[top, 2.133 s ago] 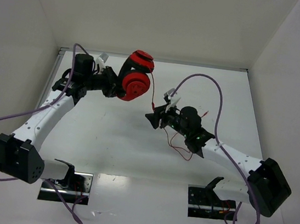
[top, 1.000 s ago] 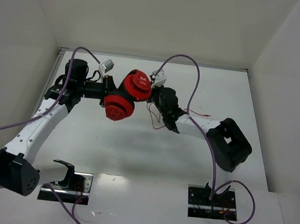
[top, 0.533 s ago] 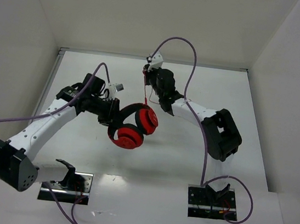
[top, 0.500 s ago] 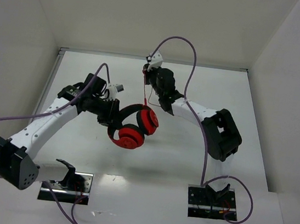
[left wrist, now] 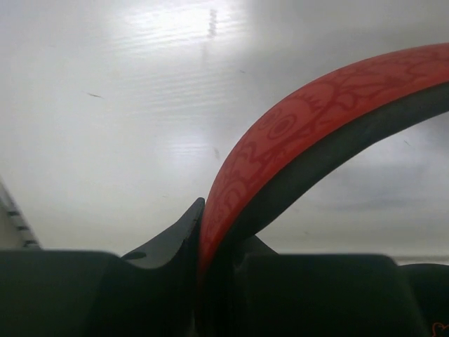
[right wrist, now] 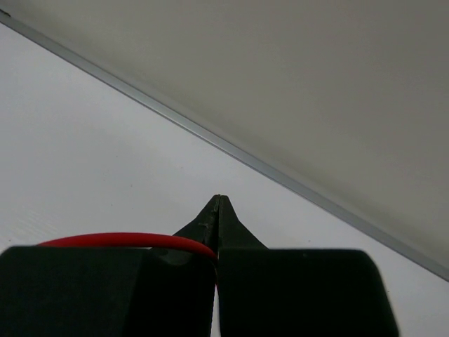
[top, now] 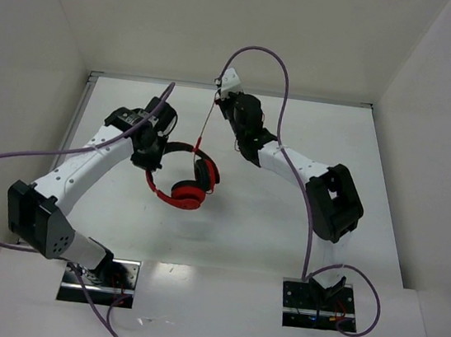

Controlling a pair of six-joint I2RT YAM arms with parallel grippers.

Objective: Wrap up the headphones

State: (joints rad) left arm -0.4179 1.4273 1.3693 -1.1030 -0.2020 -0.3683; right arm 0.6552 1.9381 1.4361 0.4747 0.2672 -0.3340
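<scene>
The headphones hang above the table's left centre, red ear cups lowest and headband arching up to the left. My left gripper is shut on the headband; in the left wrist view the red-and-black headband runs out from between the closed fingers of the left gripper. The thin red cable runs up taut from the ear cups to my right gripper, held high near the back. In the right wrist view the right gripper is shut on the cable.
Thick purple robot cables loop above both arms. White walls enclose the table on three sides, with a metal strip along the back edge. Two black mounting plates sit at the near edge.
The left arm has swung the headphones left and toward the front, turning them. The right gripper has risen slightly toward the back, drawing the red cable straighter.
</scene>
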